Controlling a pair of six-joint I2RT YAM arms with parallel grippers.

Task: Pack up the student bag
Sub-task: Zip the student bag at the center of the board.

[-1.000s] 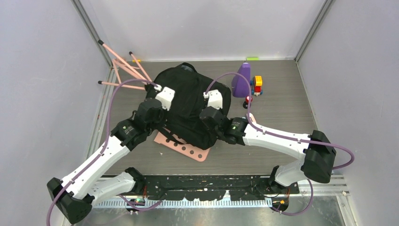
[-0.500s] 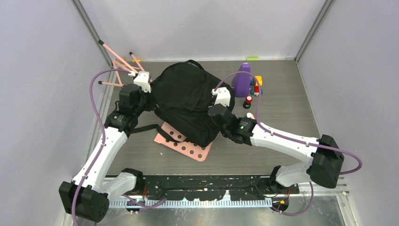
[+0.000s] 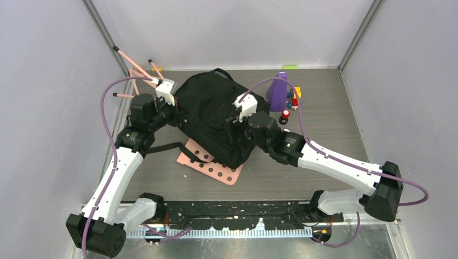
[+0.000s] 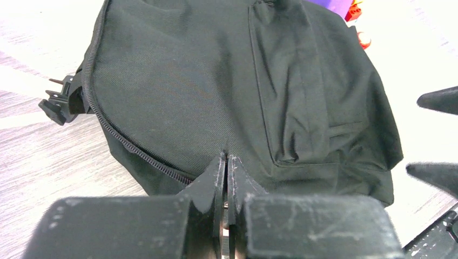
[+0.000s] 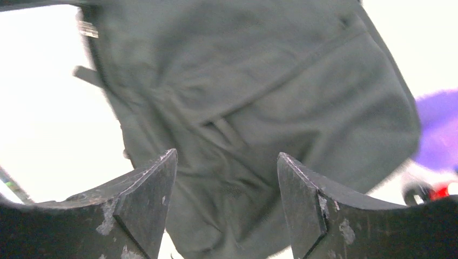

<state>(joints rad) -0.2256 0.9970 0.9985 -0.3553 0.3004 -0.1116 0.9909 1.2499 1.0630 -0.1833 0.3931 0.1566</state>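
Student bag (image 3: 213, 116) lies on the surface (image 3: 329, 116), its near edge over the pink board (image 3: 216, 171). No opening shows, so nothing is visibly inside. Your left hand (image 4: 227, 162) is pressed shut at the zip seam; I cannot tell whether it grips anything. Your right hand (image 5: 226, 157) gapes wide, empty, over the fabric. Find the zip pull first. The purple cone (image 3: 278, 91) and red-capped bottle (image 3: 284, 115) sit outside.

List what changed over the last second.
The left gripper rose a little at the bag's left edge, where it still sits shut. The right gripper shifted only slightly over the bag's right side and is open. The bag's far edge crept a little farther away. The pink board and the purple cone stayed put.
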